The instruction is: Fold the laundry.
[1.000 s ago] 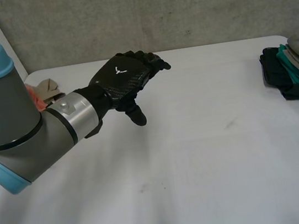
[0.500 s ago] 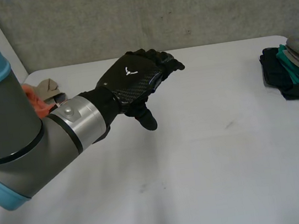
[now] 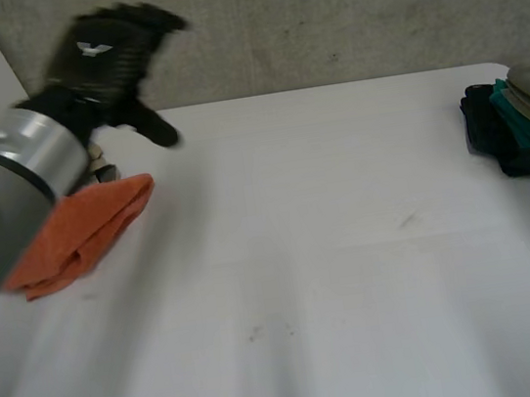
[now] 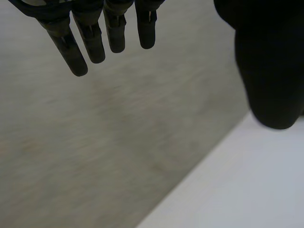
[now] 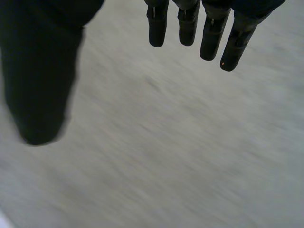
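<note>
Head view: finds the left hand [image 3: 107, 55] high above the far left corner of the table [image 3: 335, 277], back of the hand up, fingers stretched toward the grey wall [image 3: 337, 11], thumb hanging down, grey forearm slanting in over the left edge. Left wrist view: confirms straight, spread fingers [image 4: 92, 42] and a thumb set well apart, grasping nothing, with grey wall beyond the fingertips and white table edge beneath the thumb. Right wrist view: shows the right hand [image 5: 40, 71] likewise released, fingers straight, thumb wide, nothing held. Places the orange cloth [image 3: 78, 235], folded, at the left edge near the far corner, below the left forearm, with a beige cloth [image 3: 97, 165] just behind it, mostly hidden. Puts a pile of dark, teal and grey clothes [image 3: 517, 128] at the right edge. Leaves broad white tabletop open between the two lots, from far edge to near edge.
</note>
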`<action>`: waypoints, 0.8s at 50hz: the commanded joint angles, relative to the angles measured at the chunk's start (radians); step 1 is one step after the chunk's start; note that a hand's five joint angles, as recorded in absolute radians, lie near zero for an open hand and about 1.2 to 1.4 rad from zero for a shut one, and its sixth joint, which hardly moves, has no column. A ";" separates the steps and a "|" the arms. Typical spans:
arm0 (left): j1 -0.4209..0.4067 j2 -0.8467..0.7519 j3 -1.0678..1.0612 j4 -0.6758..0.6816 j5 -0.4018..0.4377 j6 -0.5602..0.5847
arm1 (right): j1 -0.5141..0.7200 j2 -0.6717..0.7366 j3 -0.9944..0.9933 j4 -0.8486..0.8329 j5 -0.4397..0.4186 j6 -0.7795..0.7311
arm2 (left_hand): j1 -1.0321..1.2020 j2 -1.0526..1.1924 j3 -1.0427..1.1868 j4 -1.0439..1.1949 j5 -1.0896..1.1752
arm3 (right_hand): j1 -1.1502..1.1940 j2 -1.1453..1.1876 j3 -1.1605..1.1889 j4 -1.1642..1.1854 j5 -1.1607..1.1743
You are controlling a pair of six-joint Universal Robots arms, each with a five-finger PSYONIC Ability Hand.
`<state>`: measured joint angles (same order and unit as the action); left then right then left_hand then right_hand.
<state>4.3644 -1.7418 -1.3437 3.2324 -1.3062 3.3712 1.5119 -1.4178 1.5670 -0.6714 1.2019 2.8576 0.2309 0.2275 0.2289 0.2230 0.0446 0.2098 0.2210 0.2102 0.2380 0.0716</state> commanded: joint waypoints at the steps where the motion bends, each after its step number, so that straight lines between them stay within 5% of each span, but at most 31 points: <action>1: 0.265 -0.071 -0.029 0.127 -0.074 0.034 | 0.267 0.011 0.234 0.016 -0.176 -0.038 | -0.029 -0.026 -0.027 -0.021 -0.017 | -0.035 -0.046 -0.036 -0.063 -0.072; 6: 0.394 -0.304 0.027 0.133 -0.024 0.186 | 0.318 0.111 0.268 0.162 -0.151 -0.183 | -0.023 -0.020 -0.021 -0.015 -0.012 | -0.035 -0.046 -0.036 -0.063 -0.072; 15: 0.478 -0.593 0.161 0.101 0.099 0.464 | 0.309 0.163 0.307 0.225 -0.085 -0.328 | 0.015 0.018 0.017 0.023 0.027 | -0.035 -0.046 -0.036 -0.063 -0.072; 21: 0.494 -0.634 0.184 0.090 0.107 0.453 | 0.309 0.163 0.321 0.225 -0.085 -0.331 | 0.329 0.332 0.330 0.336 0.340 | -0.035 -0.046 -0.036 -0.063 -0.072; 26: 0.465 -0.633 0.178 0.090 0.096 0.433 | 0.309 0.163 0.320 0.222 -0.079 -0.333 | 1.164 1.167 1.166 1.172 1.176 | -0.035 -0.046 -0.036 -0.063 -0.072; 33: 0.365 -0.472 0.134 0.098 0.050 0.350 | 0.297 0.161 0.317 0.222 -0.070 -0.325 | 1.165 1.169 1.167 1.173 1.177 | -0.035 -0.046 -0.036 -0.063 -0.072; 40: 0.186 -0.243 0.077 0.124 0.033 0.145 | 0.281 0.149 0.307 0.222 -0.016 -0.325 | 1.165 1.169 1.167 1.173 1.177 | -0.035 -0.046 -0.036 -0.063 -0.072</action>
<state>4.6912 -2.1608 -1.2262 3.3368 -1.2603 3.6693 1.8058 -1.2590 1.8818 -0.4507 1.1421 2.5328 0.9579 1.1637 1.1826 1.1973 0.9333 0.2096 0.2210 0.2101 0.2380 0.0664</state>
